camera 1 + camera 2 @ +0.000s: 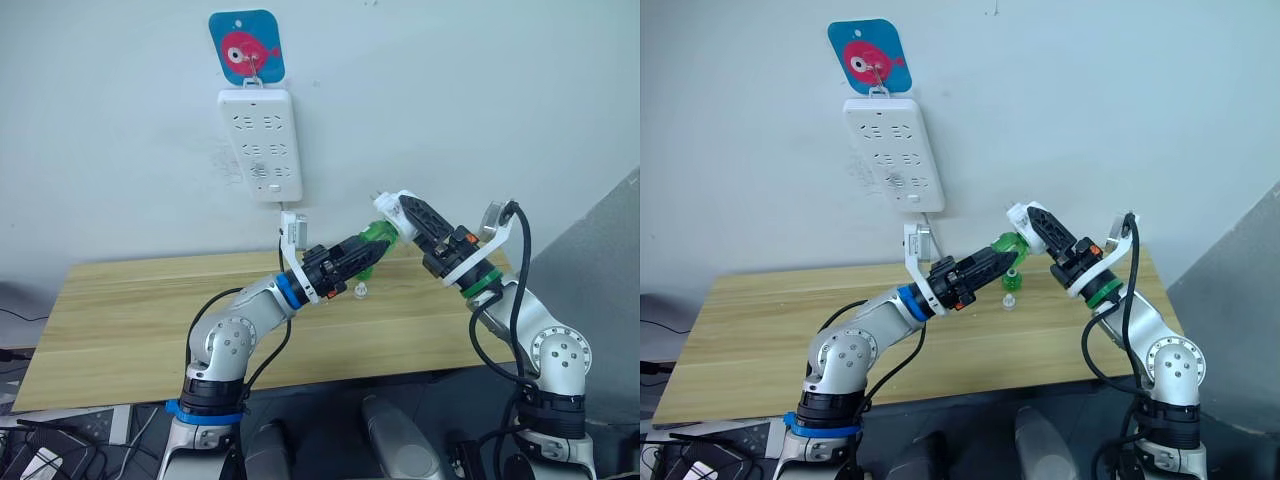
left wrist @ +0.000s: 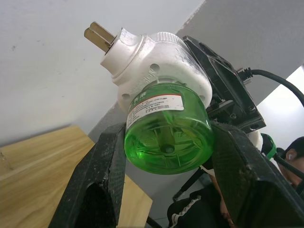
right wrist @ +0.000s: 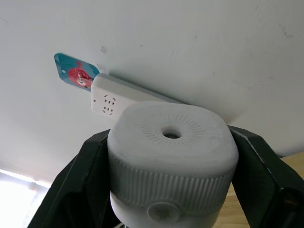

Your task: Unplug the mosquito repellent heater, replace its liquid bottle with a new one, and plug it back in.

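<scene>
While the small white rounded plastic mosquito repellent heater (image 1: 393,212) hangs unplugged in the air above the right part of the light wooden desk (image 1: 120,310), the right end effector (image 1: 408,215) is clamped on its body and the left end effector (image 1: 372,250) is closed around the translucent green liquid bottle (image 2: 167,130) under it. To unscrew cleanly, I judge the right should hold rigid while the left twists along the bottle's axis, then draws straight away.

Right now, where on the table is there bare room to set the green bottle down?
The wooden table is bare left of the left gripper. It is crowded right of the middle: both grippers meet over it around the heater and green bottle, beside a small clear cap.
</scene>
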You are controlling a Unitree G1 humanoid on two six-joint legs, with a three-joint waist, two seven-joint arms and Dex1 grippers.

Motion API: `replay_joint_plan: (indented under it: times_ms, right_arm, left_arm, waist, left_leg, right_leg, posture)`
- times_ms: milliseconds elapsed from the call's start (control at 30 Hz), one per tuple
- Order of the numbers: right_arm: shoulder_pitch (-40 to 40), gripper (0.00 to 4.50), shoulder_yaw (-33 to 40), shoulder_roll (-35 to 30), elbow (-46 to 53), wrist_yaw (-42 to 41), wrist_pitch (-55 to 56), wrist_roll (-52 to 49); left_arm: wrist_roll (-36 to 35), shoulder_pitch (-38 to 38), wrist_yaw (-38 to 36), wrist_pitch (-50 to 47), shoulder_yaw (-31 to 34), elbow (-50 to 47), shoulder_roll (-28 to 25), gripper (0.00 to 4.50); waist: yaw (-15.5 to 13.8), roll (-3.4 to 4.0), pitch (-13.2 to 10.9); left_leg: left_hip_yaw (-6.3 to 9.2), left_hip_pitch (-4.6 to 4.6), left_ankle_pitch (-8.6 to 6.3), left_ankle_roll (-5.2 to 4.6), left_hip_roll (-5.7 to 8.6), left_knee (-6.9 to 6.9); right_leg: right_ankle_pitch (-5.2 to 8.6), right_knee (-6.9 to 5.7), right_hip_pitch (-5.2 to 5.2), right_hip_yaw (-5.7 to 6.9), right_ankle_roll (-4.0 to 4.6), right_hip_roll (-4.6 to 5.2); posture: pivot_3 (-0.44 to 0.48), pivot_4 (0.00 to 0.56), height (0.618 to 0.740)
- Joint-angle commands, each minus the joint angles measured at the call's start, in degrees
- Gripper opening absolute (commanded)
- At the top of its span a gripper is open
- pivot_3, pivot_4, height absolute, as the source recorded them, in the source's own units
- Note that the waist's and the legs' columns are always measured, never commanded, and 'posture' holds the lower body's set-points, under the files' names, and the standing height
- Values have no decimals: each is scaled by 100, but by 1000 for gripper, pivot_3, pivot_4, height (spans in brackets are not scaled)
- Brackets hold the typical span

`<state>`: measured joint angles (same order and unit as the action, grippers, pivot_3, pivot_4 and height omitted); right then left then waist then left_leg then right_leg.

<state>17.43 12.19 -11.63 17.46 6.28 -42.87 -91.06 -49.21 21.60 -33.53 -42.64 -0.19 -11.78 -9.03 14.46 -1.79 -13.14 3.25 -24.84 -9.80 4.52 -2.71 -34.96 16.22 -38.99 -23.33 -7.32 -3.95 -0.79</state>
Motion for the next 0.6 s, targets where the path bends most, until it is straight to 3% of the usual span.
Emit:
replay_joint_plan:
  times_ms: [33, 200, 300, 433, 600]
  right_arm:
    - [23, 3107, 4, -79, 263, -107, 12, -188]
    - [-30, 3066, 78, -263, 382, -57, 65, -117]
    - [-25, 3065, 16, -572, 611, -158, 37, 323]
    - [285, 3060, -473, -1334, 1207, -548, -37, 1628]
    - [509, 3053, -788, -1667, 1332, -1015, 221, 2757]
  left_arm:
    - [643, -96, -186, 425, -241, 3, -299, 3011]
    - [1086, -334, -492, 772, -405, -158, -737, 4489]
    - [1279, -597, -638, 922, -261, -315, -1149, 4500]
    - [1392, -816, -604, 1124, 409, -392, -1772, 4500]
    - [1455, -552, -620, 1258, 1077, -46, -2339, 4500]
  waist:
    - [1, 0, 0]
    - [3, 1, 0]
    - [2, 1, 0]
    - [9, 4, -1]
    - [-31, -1, 1]
  left_leg:
    - [0, 0, 0, 0, 0, 0]
    - [-2, 0, 0, 0, -1, 4]
    - [-2, -1, 0, 0, -1, 4]
    - [-9, -1, 0, 0, -3, 7]
    - [-10, -2, 0, 0, -2, 5]
  right_leg:
    - [0, 0, 0, -1, 0, 0]
    - [0, 0, -2, -2, 0, 0]
    - [0, 1, -3, -2, 0, 1]
    - [1, -2, -14, -9, 1, 1]
    - [0, 1, -13, -6, 3, 3]
  posture:
    - [-295, 191, 733]
    - [-292, 188, 733]
    - [-294, 185, 733]
    - [-278, 184, 733]
    - [-251, 180, 733]
